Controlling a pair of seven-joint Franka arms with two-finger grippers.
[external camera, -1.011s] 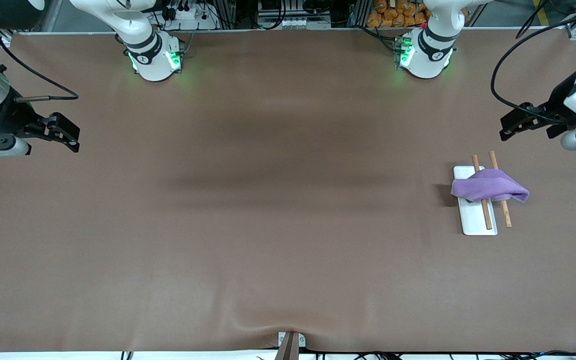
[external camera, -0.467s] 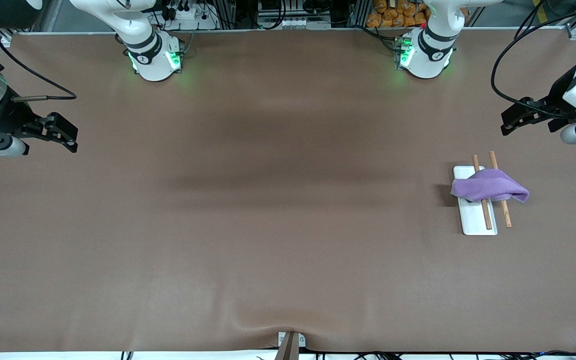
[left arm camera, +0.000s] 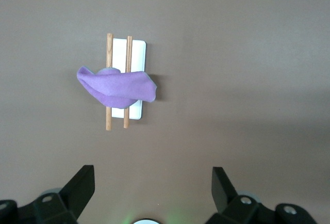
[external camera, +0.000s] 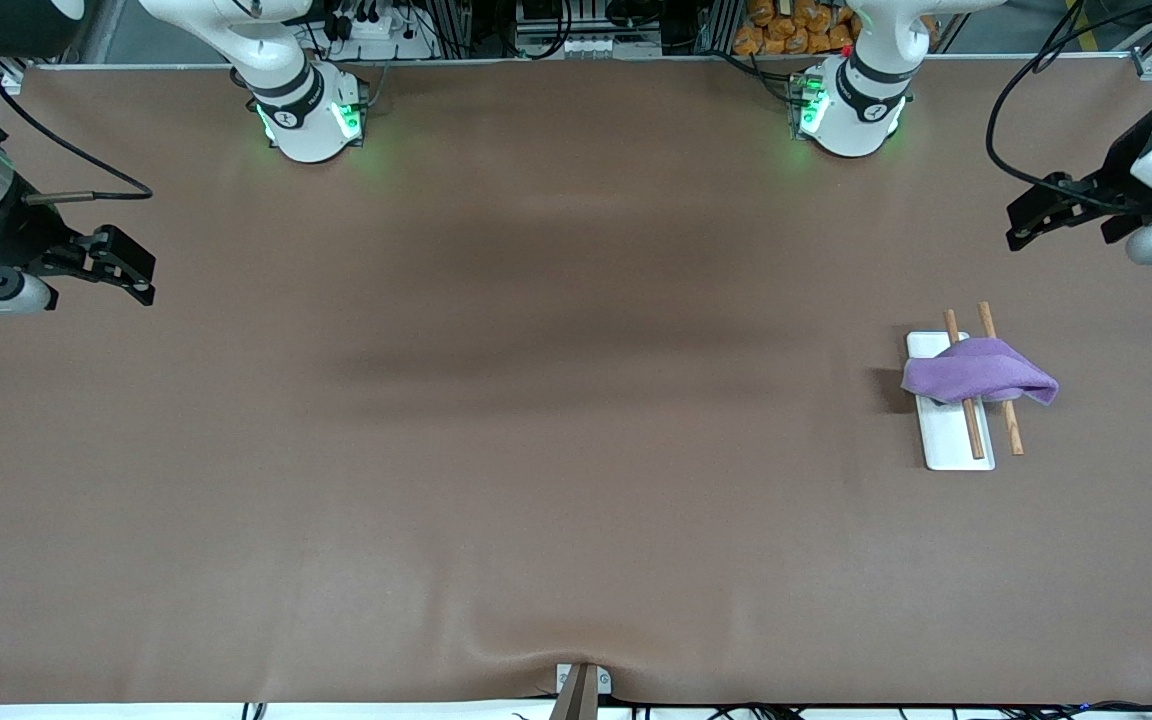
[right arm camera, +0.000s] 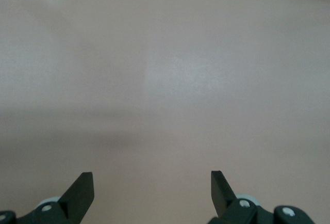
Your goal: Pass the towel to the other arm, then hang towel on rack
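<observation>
The lilac towel point(external camera: 979, 371) lay draped across the rack point(external camera: 958, 440) and its two wooden rods, crosswise to their length, toward the left arm's end of the table. The left gripper point(external camera: 1021, 231), fingers spread and empty, hung just off the rack and by far the nearer. The right gripper point(external camera: 141, 275), also spread, waited well apart over bare table point(external camera: 536, 450), and the hanging looked complete.

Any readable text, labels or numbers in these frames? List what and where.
None readable.
Arm bases: small dark marks, too small to read.
Towel, rack, table: no text or labels.
Left claw and right claw: no markings visible.
</observation>
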